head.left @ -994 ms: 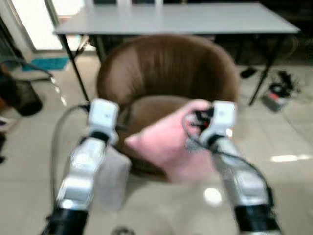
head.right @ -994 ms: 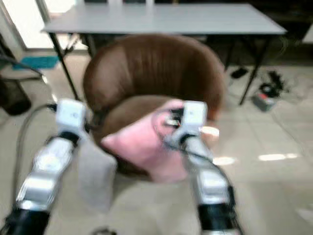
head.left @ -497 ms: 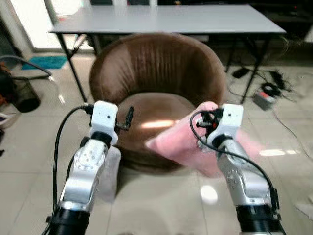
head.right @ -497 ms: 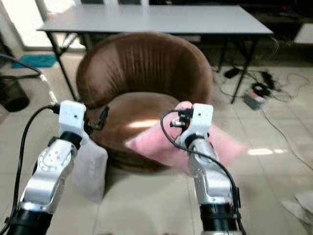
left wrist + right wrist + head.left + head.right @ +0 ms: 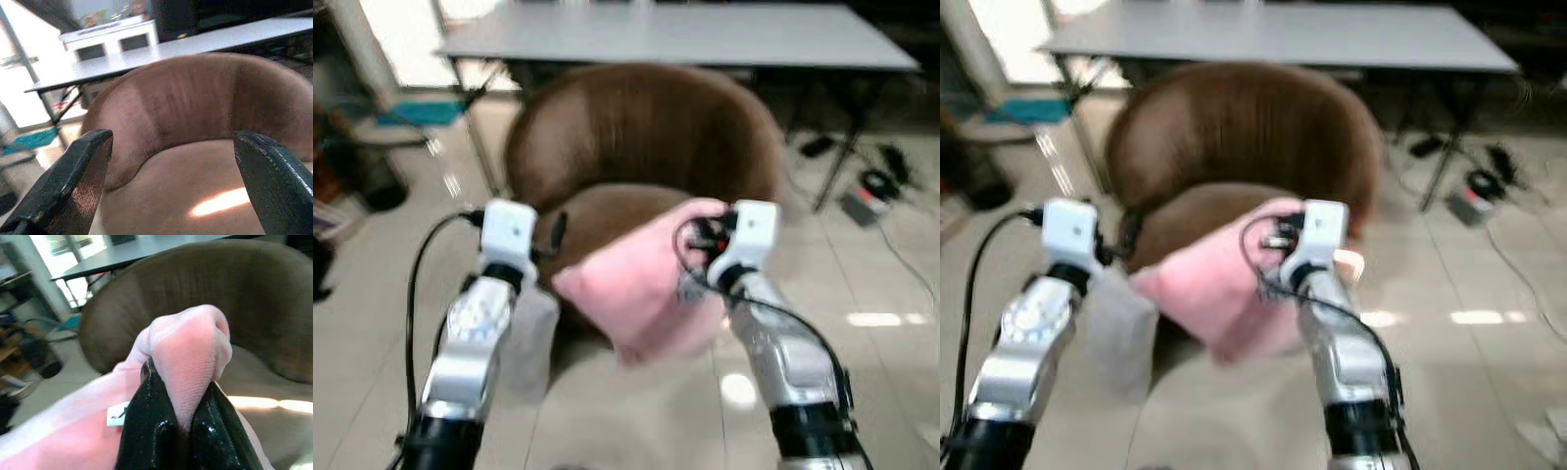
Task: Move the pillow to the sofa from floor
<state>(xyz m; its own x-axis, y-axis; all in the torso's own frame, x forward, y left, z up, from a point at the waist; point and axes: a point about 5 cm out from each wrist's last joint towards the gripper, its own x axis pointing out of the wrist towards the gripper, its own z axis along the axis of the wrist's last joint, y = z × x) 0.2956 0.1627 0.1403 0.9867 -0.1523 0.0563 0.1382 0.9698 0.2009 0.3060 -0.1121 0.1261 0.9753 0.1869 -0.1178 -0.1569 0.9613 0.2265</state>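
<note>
While the pink pillow (image 5: pixel 641 294) hangs off the floor in front of the robot, the right pincer (image 5: pixel 183 423) has its two black fingers pressed together on a bunched corner of the fabric, a small white label just beside the grip. That is a thin hold on a soft, floppy thing! Most of the pillow droops below and toward the robot's left of the pinch, its lower edge level with the front lip of the brown sofa (image 5: pixel 646 147), not yet resting on the seat as far as I can tell.

Over on the left, the left pincer (image 5: pixel 171 171) is spread wide and carrying nothing, looking straight at the seat cushion and curved backrest. A pale, blurred object (image 5: pixel 533 338) stands on the floor just beside the left arm; too soft to say what it is.

Beyond the sofa, a grey desk (image 5: pixel 685 34) on black legs, and cables (image 5: pixel 871 181) lying on the tiles off to the right.

Now the risks. A pinch on one corner could let the velvety cover slide out if the arm swings quickly, and the pillow drops back to the floor. Its hanging bulk could also catch the sofa's front edge and get dragged from the grip. Let go too early, and it may tip forward off the seat lip. Both head views are blurred, so depth to the seat is hard to judge.
</note>
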